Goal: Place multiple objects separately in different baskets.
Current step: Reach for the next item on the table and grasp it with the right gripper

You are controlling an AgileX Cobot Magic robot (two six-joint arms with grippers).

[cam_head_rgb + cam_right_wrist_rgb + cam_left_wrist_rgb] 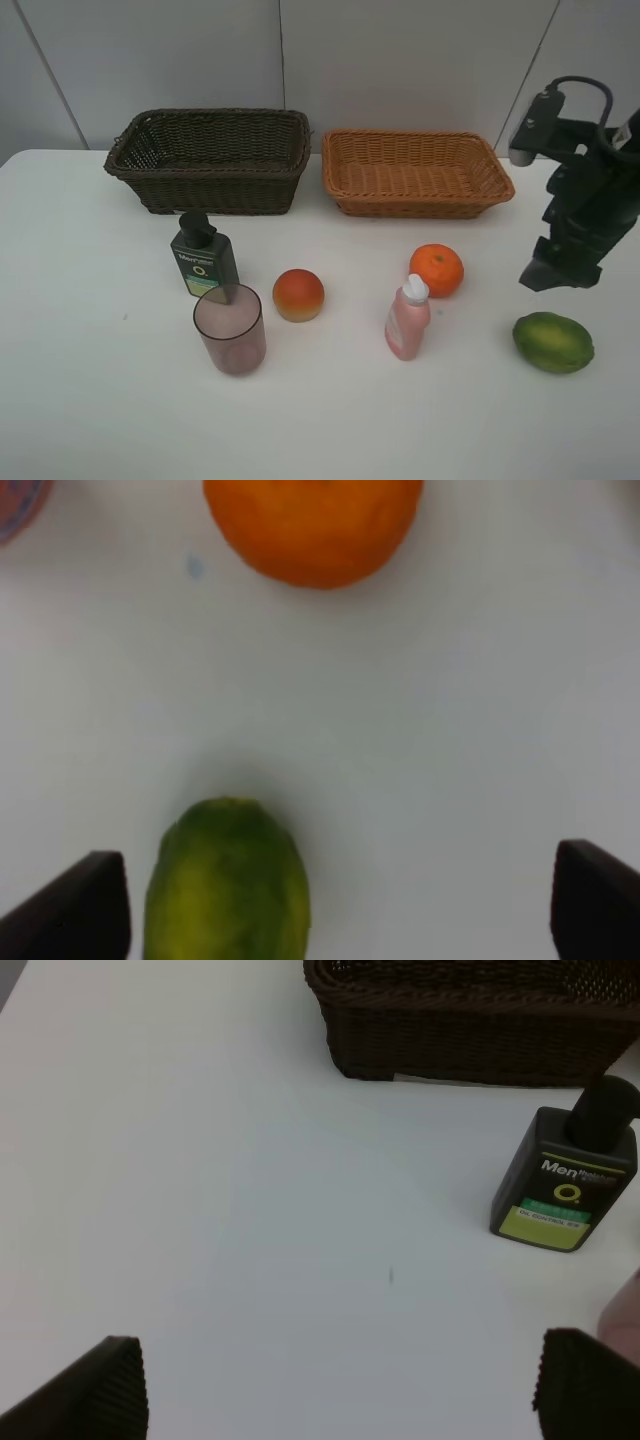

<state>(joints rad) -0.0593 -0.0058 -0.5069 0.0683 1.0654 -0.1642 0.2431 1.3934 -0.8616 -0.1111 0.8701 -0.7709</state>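
Note:
On the white table stand a dark green pump bottle (pixel 203 260) (pixel 565 1182), a mauve cup (pixel 230 329), a red-orange fruit (pixel 298 294), a tangerine (pixel 436 269) (pixel 312 525), a pink bottle (pixel 407 318) and a green fruit (pixel 552 342) (pixel 228 880). Behind them sit the dark brown basket (pixel 215 190) (pixel 480 1035) and the light orange basket (pixel 420 206), both with nothing inside. My right gripper (pixel 555 272) (pixel 340 910) hangs open just above the green fruit, which lies off-centre near one finger. My left gripper (pixel 345 1390) is open over bare table, apart from the pump bottle.
A pale wall rises right behind the baskets. The right arm's dark body (pixel 585 190) stands beside the light orange basket's right end. Bare table stretches along the front edge and on the far left.

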